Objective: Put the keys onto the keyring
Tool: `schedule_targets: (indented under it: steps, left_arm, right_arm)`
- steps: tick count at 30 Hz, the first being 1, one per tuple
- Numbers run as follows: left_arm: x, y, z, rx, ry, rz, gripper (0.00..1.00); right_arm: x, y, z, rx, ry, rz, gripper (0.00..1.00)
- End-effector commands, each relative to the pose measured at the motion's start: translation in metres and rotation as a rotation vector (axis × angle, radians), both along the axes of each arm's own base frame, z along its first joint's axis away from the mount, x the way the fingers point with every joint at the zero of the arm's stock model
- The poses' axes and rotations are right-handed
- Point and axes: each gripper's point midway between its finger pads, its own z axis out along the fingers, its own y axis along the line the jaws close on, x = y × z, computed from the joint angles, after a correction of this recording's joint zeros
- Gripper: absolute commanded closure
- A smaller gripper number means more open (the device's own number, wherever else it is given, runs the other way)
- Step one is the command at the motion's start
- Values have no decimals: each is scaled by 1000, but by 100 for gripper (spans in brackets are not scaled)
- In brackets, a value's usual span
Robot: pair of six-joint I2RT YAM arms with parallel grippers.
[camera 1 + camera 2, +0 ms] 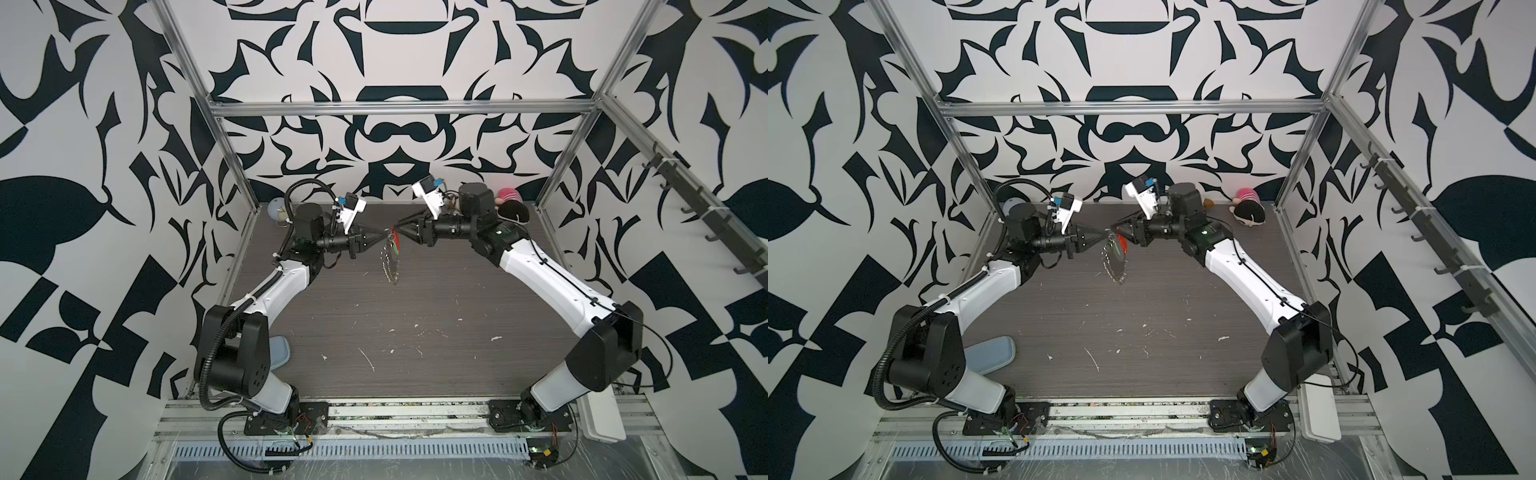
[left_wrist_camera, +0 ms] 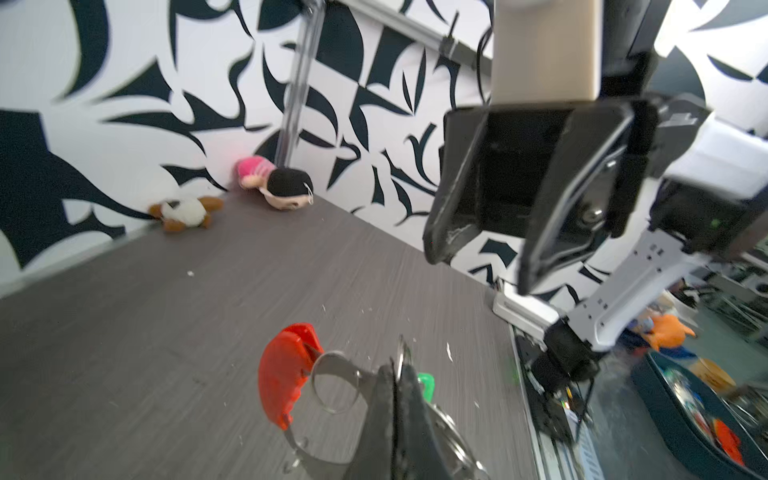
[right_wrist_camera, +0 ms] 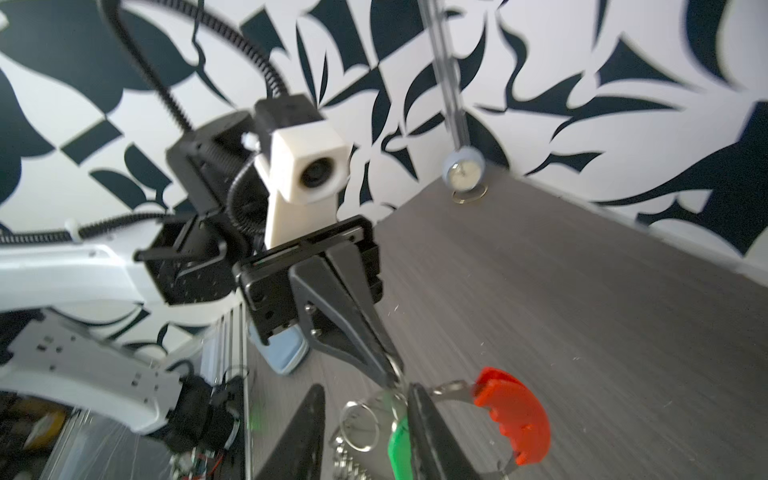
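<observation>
Left jaws are closed to a point and pinch the wire of the keyring (image 1: 390,266) at its top. Right jaws stand parted and grip nothing. The two sets face each other tip to tip, very near, in mid-air over the far half of the desk (image 1: 415,332). The left arm (image 1: 282,282) reaches in from one side and the right arm (image 1: 540,270) from the other.

Keyring: hangs free from the left pinch, clear of the desk, its long axis pointing down. It shows almost edge-on in both top views. Small silver rings are strung along its lower run.

Red-orange plastic piece (image 2: 282,374): sits on the wire just beside the pinch.

Green key tag (image 3: 400,446): hangs just under the pinch, close against one finger of the parted right jaws, its long axis down along the loop. Blur hides whether its small ring is already threaded on the wire; not determined.

Assessment: the right arm is the free one and the nearer to the tag, which lies just below its tips. Any re-grip would call for a short descent with the jaws aligned across the tag's narrow width, while the left pinch holds the loop steady against swinging.
</observation>
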Motion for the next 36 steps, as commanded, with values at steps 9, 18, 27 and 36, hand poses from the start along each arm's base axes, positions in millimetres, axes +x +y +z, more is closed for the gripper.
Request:
schedule_targets:
  steps: [9,18,27,36]
  left_arm:
    - [14,6,81,-487,-195,234,100]
    - [36,-17,87,-527,-265,328,100]
    - [66,1,110,-617,-296,491,100]
    - [101,-10,103,-630,-316,544,100]
  right_arm:
    - [34,-8,35,344,144,-7,63]
    - [48,5,21,403,251,-11,65]
    - [72,26,23,403,295,-3,67]
    - [93,41,14,344,307,-103,68]
